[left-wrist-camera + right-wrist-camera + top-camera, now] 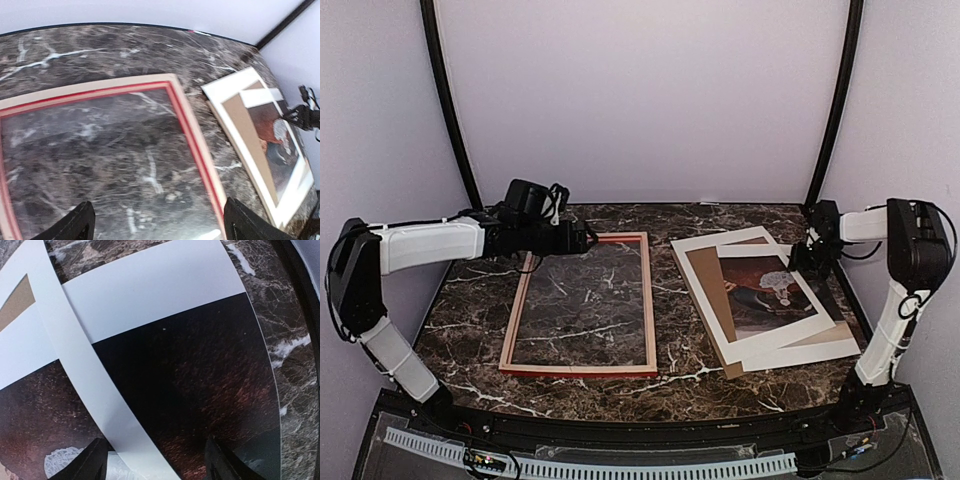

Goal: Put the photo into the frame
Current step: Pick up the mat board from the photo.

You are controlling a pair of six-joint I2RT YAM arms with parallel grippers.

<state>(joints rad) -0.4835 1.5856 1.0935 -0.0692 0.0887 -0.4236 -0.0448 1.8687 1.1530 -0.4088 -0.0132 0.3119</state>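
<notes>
The frame lies flat left of centre, pale wooden side up with a red inner lip, and the marble shows through its opening. The photo, dark brown with a pale figure and a white margin, lies face up on a stack at the right. My left gripper hovers open over the frame's far side, and nothing sits between its fingers. My right gripper stands open just above the photo's far right part. Its fingertips straddle a white strip and hold nothing.
Under the photo lie a brown board and a larger white sheet, skewed towards the table's right edge. Two black curved poles rise at the back corners. A black rail and a white cable chain run along the near edge.
</notes>
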